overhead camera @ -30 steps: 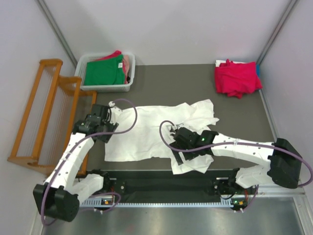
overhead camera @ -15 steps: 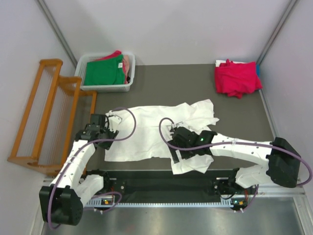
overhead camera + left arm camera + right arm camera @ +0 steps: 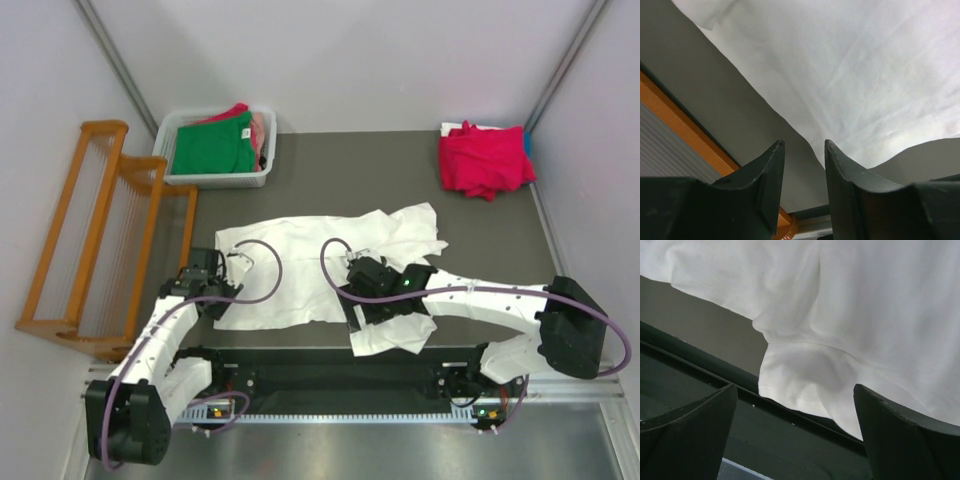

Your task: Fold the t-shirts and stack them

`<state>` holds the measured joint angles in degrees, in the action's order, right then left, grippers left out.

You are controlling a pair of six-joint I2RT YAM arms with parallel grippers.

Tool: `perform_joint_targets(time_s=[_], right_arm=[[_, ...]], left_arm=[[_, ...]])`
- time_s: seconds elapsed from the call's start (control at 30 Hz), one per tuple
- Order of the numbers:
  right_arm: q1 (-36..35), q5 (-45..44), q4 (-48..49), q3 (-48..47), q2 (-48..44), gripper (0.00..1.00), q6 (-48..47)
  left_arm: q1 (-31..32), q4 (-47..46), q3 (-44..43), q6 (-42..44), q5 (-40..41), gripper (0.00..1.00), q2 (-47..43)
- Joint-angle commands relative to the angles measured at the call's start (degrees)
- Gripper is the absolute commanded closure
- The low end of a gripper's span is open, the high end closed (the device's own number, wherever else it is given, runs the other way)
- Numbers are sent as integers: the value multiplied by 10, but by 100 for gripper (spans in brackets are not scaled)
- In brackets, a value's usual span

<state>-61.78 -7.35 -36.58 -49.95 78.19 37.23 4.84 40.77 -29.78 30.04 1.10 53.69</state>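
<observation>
A white t-shirt (image 3: pixel 300 262) lies spread and rumpled on the dark mat, its near right corner hanging over the table's front edge. My left gripper (image 3: pixel 210 296) is low over the shirt's near left edge, jaws slightly apart and empty. In the left wrist view the left gripper (image 3: pixel 802 146) frames bare mat, with the shirt's edge (image 3: pixel 865 75) just beyond it. My right gripper (image 3: pixel 372 308) is wide open and empty over the shirt's near right part. In the right wrist view the right gripper (image 3: pixel 795 388) spans a bunched fold of the shirt (image 3: pixel 865 300).
A folded red shirt pile (image 3: pixel 485 160) sits at the back right corner. A white basket (image 3: pixel 262 178) holding green and red shirts stands at the back left. A wooden rack (image 3: pixel 95 235) stands along the left side, close to my left arm. The table's front rail (image 3: pixel 700 385) is dark.
My left gripper has moved toward the near edge along the shirt's left side. My right gripper has shifted slightly left over the shirt. The shirt has barely moved.
</observation>
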Motion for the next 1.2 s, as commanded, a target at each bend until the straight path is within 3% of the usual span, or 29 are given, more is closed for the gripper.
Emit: perform_joint_targets(time_s=[0.0,0.2,0.5,0.87,1.17], right_arm=[[-6,17,0,0,-5,0,8],[-7,34,-14,32,-24,0,8],[-24,60,5,64,-8,0,12],[-108,45,-17,29,45,0,4],[-117,-5,-33,-19,62,0,-2]], left_arm=[[-12,-27,18,33,6,58,-19],[-33,4,-11,24,-37,58,-9],[-36,50,-78,6,-80,49,19],[-36,22,-99,7,-95,53,119],[-36,28,-85,3,-106,54,85]])
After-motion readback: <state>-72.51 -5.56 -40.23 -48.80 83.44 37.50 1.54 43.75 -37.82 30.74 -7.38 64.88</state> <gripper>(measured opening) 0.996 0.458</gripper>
